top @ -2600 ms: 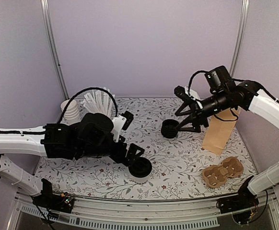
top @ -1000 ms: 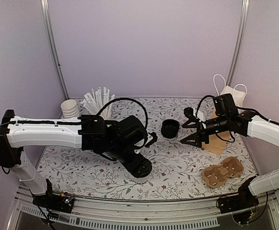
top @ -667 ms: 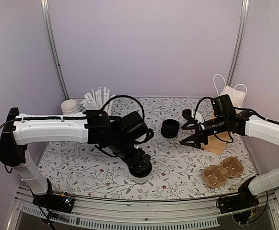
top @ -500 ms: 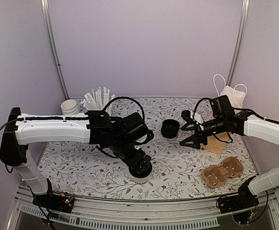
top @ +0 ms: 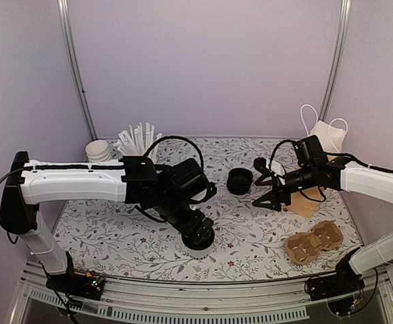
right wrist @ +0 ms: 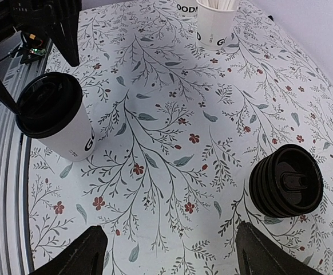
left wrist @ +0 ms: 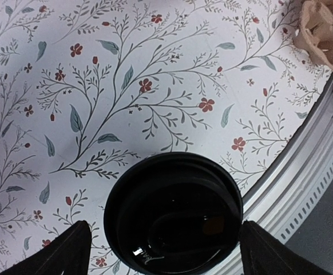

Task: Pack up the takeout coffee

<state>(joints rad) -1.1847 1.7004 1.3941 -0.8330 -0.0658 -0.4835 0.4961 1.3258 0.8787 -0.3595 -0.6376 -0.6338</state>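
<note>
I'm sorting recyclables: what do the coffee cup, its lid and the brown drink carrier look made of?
Coffee cup: matte white paper, it seems, with dark print.
Lid: glossy black plastic, showing highlights.
Drink carrier: likely moulded pulp, dull brown and lumpy.

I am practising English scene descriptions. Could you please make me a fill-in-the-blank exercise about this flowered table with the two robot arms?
1. The small white paper cup carries a round ___ plastic lid.
2. The left gripper hangs over that lid with its jaws ___.
3. The brown moulded cardboard cup carrier lies near the base of the ___ arm.

Missing words: black; open; right.
</note>
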